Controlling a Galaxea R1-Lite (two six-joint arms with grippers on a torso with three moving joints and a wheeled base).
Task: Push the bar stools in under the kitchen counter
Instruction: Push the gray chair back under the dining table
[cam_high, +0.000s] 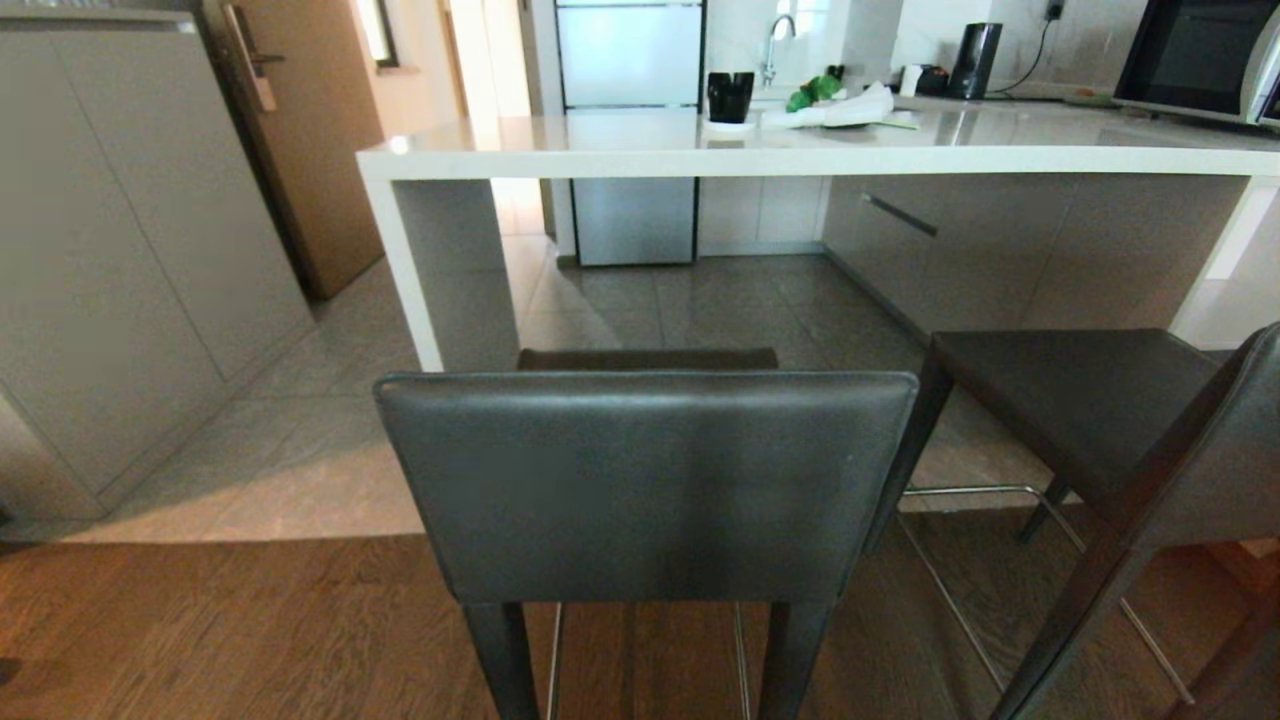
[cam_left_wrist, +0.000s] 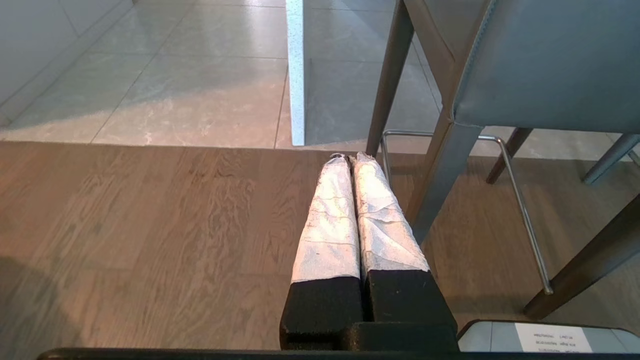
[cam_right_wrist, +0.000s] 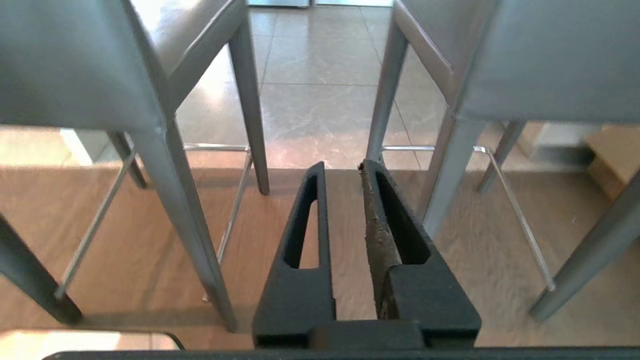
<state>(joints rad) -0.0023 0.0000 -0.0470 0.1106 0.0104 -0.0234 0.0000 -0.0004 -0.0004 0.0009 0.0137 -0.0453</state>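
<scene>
Bar stools (cam_high: 650, 480) stand outside kitchen counter (cam_high: 820, 158); pushing unstarted. Left gripper (cam_left_wrist: 350, 159) clenched empty, right gripper (cam_right_wrist: 341, 167) parted; next: press backrest forward.

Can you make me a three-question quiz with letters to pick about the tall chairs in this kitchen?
1. Where is the black cup?
A. on the kitchen counter
B. on a stool seat
C. on the floor

2. How many bar stools show in the head view?
A. one
B. two
C. four

3. How is the left end effector?
A. wide open
B. gripping a stool leg
C. shut, holding nothing

Answers: 1 A, it stands on the white top. 2 B, one in the middle, one at the right. 3 C, its taped fingers touch over the wooden floor.
</scene>
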